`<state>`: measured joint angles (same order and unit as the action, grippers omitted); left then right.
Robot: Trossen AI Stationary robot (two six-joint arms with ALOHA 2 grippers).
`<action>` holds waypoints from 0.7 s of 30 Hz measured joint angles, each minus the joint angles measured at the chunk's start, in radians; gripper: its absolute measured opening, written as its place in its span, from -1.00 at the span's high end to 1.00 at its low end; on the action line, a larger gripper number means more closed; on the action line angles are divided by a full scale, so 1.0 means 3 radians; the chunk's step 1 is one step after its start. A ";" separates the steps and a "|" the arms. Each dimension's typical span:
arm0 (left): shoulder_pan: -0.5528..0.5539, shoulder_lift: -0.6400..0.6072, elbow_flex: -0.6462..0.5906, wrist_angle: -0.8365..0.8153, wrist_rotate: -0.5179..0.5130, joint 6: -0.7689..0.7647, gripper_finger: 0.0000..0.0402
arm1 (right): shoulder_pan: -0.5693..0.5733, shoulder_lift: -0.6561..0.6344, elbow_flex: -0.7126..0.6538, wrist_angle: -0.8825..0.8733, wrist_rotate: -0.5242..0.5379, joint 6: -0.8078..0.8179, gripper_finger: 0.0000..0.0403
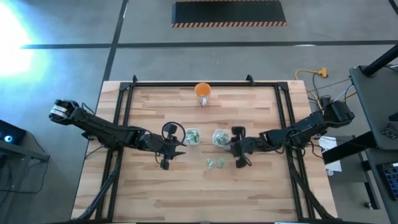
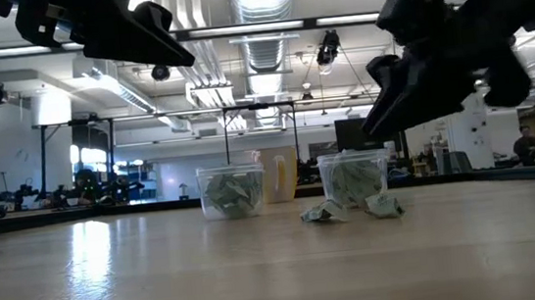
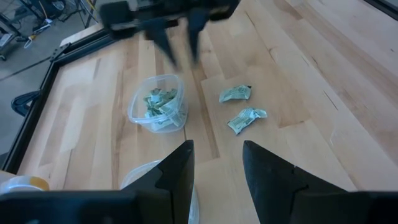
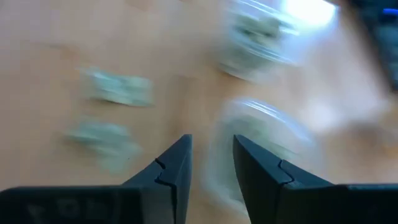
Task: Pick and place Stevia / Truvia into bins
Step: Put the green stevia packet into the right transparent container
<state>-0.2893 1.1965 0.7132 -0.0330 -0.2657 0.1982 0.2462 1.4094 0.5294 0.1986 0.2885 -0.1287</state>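
Two crumpled green-and-white paper sachets [image 1: 216, 163] lie loose mid-counter, nearest the front edge. Just behind, two clear squarish plastic bins [image 1: 193, 136] [image 1: 220, 137] hold more sachets. Left pincer [image 1: 165, 158] apart, empty, beside left bin. Right pincer [image 1: 240, 158] apart, empty, beside right bin. Orange cup [image 1: 203, 91] near far edge.

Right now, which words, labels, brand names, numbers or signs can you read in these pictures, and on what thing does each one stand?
None can be read.
Sachets on the table: green print, too small to read.
Sachets in the two bins: crumpled, print unreadable.
Orange cup: no text shows.
Striped floor mat: hazard stripes only, no words.
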 joint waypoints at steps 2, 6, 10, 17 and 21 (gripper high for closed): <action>0.0000 0.0000 0.0000 -0.0001 0.0000 -0.0001 0.40 | 0.0001 0.0000 0.0028 0.0018 -0.0469 0.0005 0.50; 0.0000 0.0000 0.0000 -0.0001 0.0001 -0.0007 0.40 | 0.0045 0.0050 0.0034 0.0280 -0.0881 0.0068 0.54; 0.0000 0.0000 -0.0001 0.0000 0.0001 -0.0011 0.40 | 0.0111 0.0279 0.0030 0.0525 -0.0894 -0.0001 0.57; 0.0000 0.0001 -0.0001 -0.0001 0.0001 -0.0017 0.40 | 0.0095 0.0671 0.0073 0.0666 -0.0876 0.0033 0.51; 0.0000 0.0001 -0.0001 -0.0008 0.0001 -0.0017 0.40 | 0.0082 0.0716 0.0087 0.0671 -0.0874 0.0164 0.41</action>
<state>-0.2893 1.1969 0.7128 -0.0353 -0.2653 0.1932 0.2708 1.6241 0.5556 0.3998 0.0264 -0.0794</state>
